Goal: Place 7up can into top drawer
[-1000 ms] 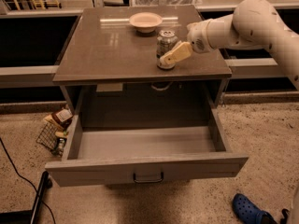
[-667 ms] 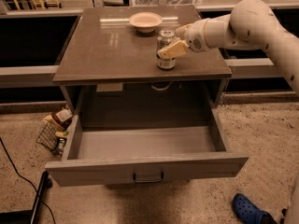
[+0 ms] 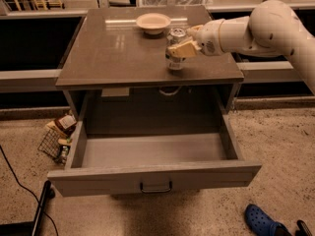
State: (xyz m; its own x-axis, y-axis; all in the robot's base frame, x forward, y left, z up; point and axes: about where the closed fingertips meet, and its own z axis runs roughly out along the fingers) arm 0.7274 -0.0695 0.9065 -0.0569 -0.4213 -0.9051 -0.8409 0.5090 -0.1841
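Observation:
The 7up can (image 3: 175, 35) stands upright on the brown countertop (image 3: 118, 48), near its right front. My gripper (image 3: 181, 48) reaches in from the right on a white arm and sits right at the can's side, covering part of its middle. Whether it holds the can cannot be seen. The top drawer (image 3: 152, 177) is pulled out wide below the countertop. Its grey inside is empty and its dark handle (image 3: 156, 187) faces the front.
A shallow cream bowl (image 3: 153, 22) sits at the back of the countertop, left of the can. A wire basket with packets (image 3: 58, 137) lies on the floor left of the drawer. A blue shoe (image 3: 263, 220) is at bottom right, a black cable (image 3: 19, 181) at bottom left.
My gripper has moved left and slightly up, from beside the can to right against it. The can has moved slightly; the drawer has not moved.

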